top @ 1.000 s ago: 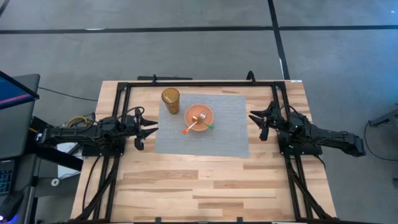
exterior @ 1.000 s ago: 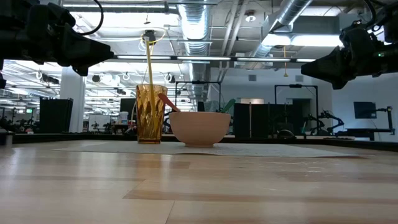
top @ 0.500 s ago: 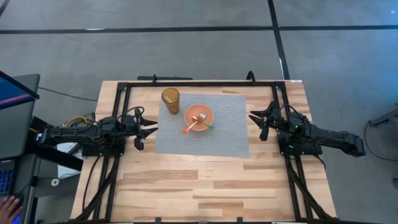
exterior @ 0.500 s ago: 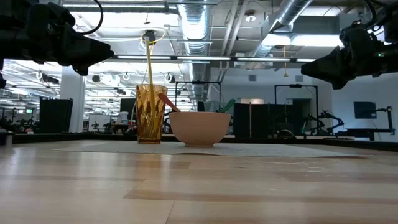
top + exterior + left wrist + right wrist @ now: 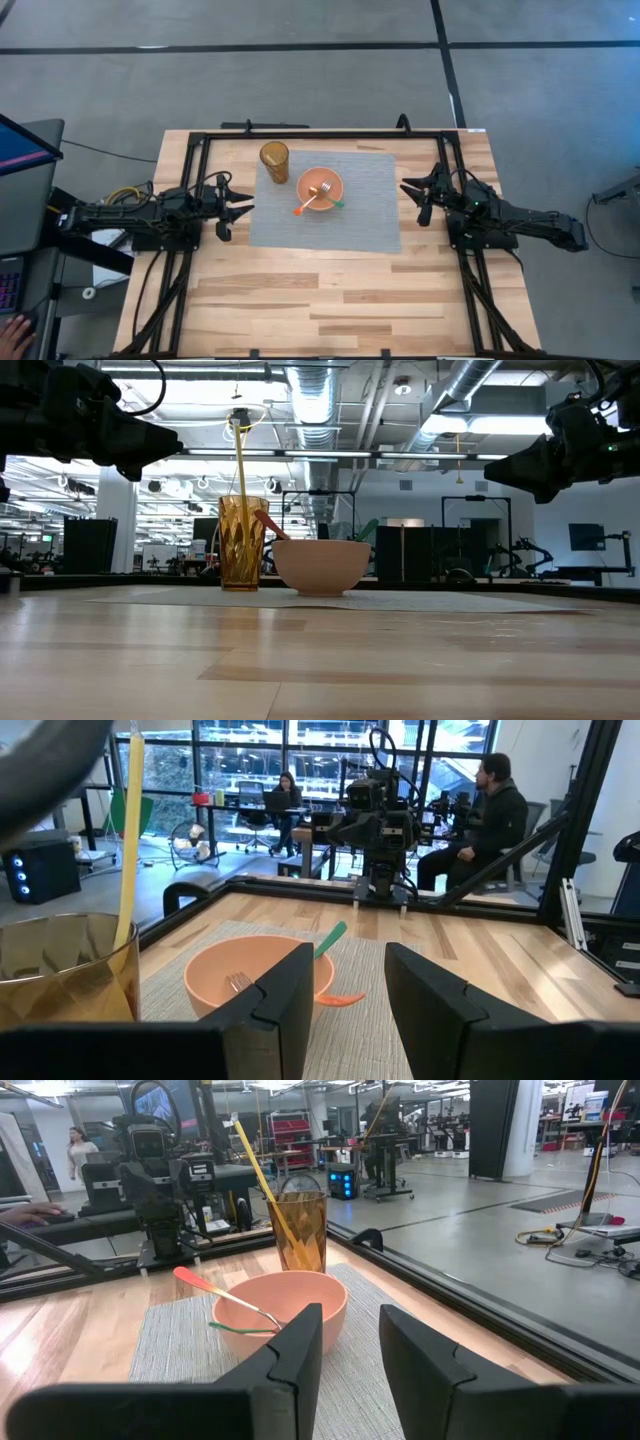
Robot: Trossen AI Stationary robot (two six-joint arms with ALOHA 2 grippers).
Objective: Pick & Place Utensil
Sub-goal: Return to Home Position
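Note:
A salmon-pink bowl (image 5: 319,186) stands on a grey placemat (image 5: 325,225). An orange-handled fork (image 5: 309,200) and a green-handled utensil (image 5: 240,1326) lean on its rim, heads inside. An amber faceted cup (image 5: 274,160) with a yellow straw (image 5: 239,455) stands beside the bowl, toward the table's far left. My left gripper (image 5: 243,204) hovers open at the mat's left edge, above the table. My right gripper (image 5: 411,195) hovers open past the mat's right edge. Both point at the bowl.
A black metal frame (image 5: 320,133) runs along the table's far edge and down both sides under the arms. The near half of the wooden table (image 5: 320,300) is bare wood. People sit and stand in the room beyond the table (image 5: 490,800).

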